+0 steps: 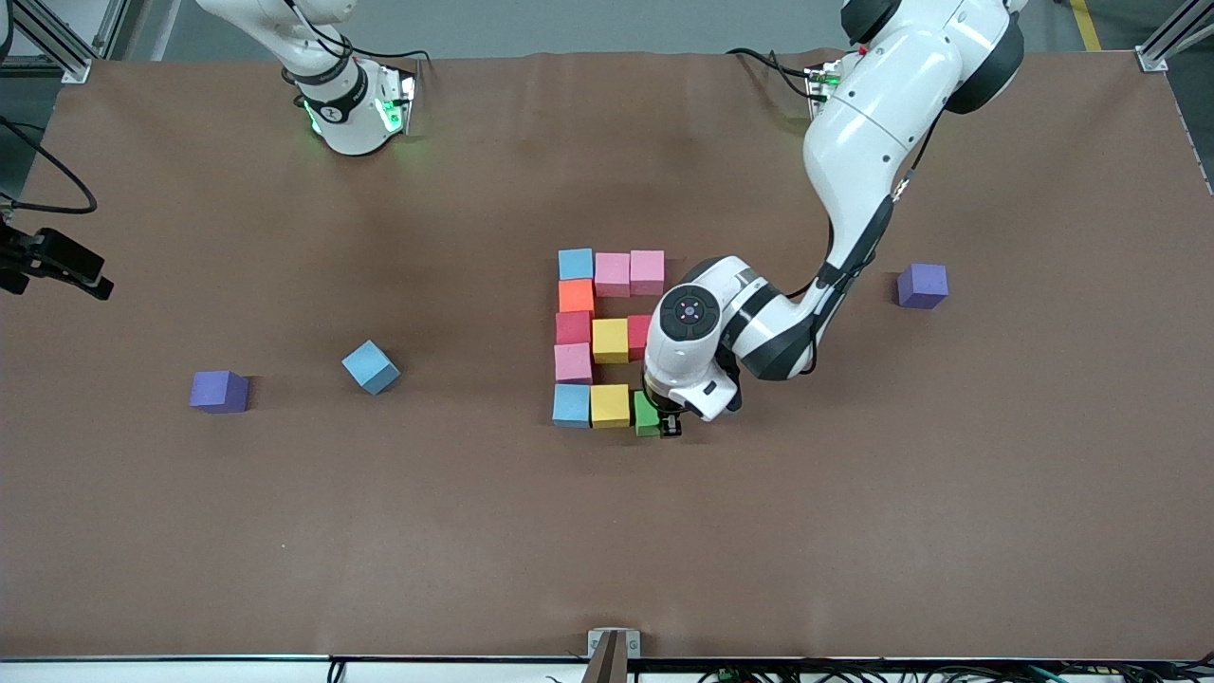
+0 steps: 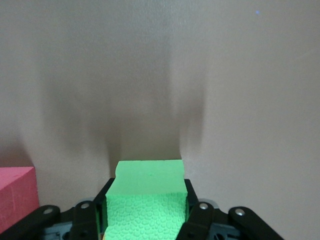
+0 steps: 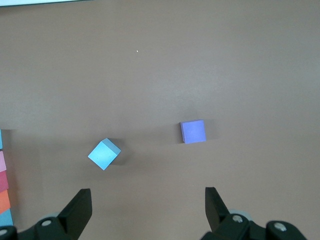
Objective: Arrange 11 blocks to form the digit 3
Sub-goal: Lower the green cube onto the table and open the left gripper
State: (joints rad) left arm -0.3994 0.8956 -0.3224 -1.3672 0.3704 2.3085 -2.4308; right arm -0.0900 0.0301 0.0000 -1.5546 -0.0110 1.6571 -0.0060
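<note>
The digit 3 (image 1: 607,337) lies in the middle of the front view, its five-cube column running up and down the frame and its three bars pointing toward the left arm's end of the table. The left gripper (image 1: 661,422) is down at the tip of the lowest bar, its jaws clamped on the green block (image 1: 646,415), which sits just short of the yellow block (image 1: 610,405). Bare table (image 1: 854,531) surrounds the figure, with the tilted stray light blue cube (image 1: 370,367) and two purple cubes (image 1: 219,391) well apart, while the right gripper (image 3: 147,205) waits above them, jaws wide apart and empty.
</note>
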